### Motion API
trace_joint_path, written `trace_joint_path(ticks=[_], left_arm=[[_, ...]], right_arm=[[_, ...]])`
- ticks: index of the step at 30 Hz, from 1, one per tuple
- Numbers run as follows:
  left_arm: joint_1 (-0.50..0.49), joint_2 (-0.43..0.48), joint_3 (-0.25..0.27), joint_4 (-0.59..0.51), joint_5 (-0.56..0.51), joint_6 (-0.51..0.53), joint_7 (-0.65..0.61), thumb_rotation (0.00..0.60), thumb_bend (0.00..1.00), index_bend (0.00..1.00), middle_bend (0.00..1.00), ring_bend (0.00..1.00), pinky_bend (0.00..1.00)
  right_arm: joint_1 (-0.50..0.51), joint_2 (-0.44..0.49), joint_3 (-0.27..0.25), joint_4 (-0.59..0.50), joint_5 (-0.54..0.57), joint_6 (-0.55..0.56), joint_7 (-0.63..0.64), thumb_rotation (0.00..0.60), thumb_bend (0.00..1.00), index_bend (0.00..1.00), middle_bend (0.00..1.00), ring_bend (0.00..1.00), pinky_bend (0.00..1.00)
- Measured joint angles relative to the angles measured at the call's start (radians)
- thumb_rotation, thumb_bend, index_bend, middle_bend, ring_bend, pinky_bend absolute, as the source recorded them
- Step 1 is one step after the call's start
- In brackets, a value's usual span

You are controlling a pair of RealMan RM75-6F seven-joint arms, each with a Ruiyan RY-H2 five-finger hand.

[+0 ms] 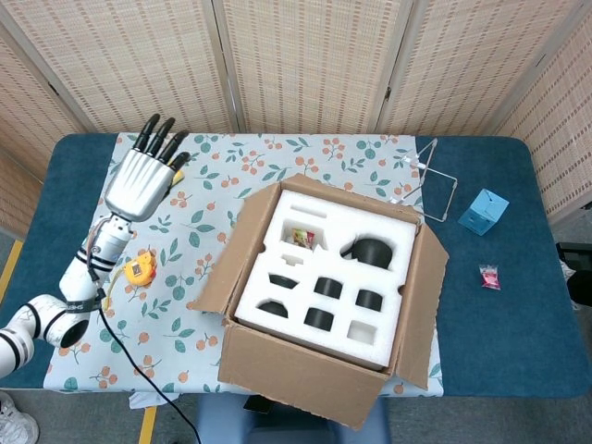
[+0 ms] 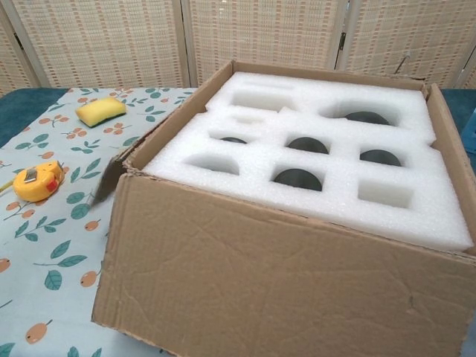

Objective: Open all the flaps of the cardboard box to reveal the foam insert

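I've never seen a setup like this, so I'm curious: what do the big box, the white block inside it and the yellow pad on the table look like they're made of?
The box looks like brown matte cardboard, creased at its folds. The white block seems to be soft foam, with a grainy surface and cut-out pockets. The yellow pad is likely a sponge, though its texture is hard to make out.

Bright, even light (soft shadows)

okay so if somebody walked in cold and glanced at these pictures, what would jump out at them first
Probably the big cardboard box in the middle of the table, flaps folded out, with its white foam insert full of cut-outs showing. Next, the silver left hand raised over the floral cloth at far left, fingers spread and holding nothing, with a yellow tape measure lying below it.
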Motion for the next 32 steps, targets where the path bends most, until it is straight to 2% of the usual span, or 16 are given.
trace_joint_path(ticks=[5,10,13,15,18,24,27,32], left_arm=[[0.088,0.024,0.023,-0.058,-0.022,0.043,-0.087,0.6,0.87,0.21,0.17,0.01,0.01],[0.194,0.06,0.069,-0.135,0.001,0.121,-0.315,0.6,0.81,0.15,0.11,0.01,0.01],[0.293,0.107,0.133,-0.191,0.034,0.163,-0.456,0.6,0.78,0.09,0.03,0.0,0.01],[0.369,0.145,0.196,-0.226,0.058,0.191,-0.51,0.6,0.78,0.08,0.01,0.0,0.0],[0.474,0.173,0.271,-0.24,0.075,0.242,-0.527,0.6,0.78,0.07,0.0,0.0,0.0],[0.632,0.112,0.306,-0.134,0.036,0.331,-0.472,0.6,0.77,0.06,0.0,0.0,0.0],[0.653,0.084,0.307,-0.096,0.033,0.352,-0.413,0.6,0.77,0.06,0.0,0.0,0.0],[0.677,0.059,0.293,-0.078,0.077,0.435,-0.376,0.6,0.77,0.07,0.0,0.0,0.0]], right_arm=[[0.017,-0.005,0.004,-0.039,0.012,-0.045,-0.148,0.405,0.71,0.21,0.0,0.07,0.0],[0.049,-0.021,0.007,-0.088,0.018,-0.108,-0.351,0.407,0.71,0.21,0.0,0.06,0.0],[0.075,-0.038,0.008,-0.119,0.022,-0.159,-0.495,0.411,0.71,0.2,0.0,0.05,0.0],[0.096,-0.051,0.008,-0.139,0.024,-0.202,-0.591,0.418,0.69,0.19,0.0,0.03,0.0],[0.12,-0.076,0.018,-0.157,0.043,-0.246,-0.714,0.429,0.67,0.18,0.0,0.01,0.0],[0.147,-0.143,0.049,-0.183,0.096,-0.268,-0.95,0.429,0.67,0.17,0.0,0.0,0.0],[0.154,-0.146,0.05,-0.204,0.108,-0.287,-0.964,0.429,0.67,0.17,0.0,0.0,0.0],[0.162,-0.114,0.034,-0.25,0.121,-0.348,-0.876,0.43,0.67,0.17,0.0,0.0,0.0]])
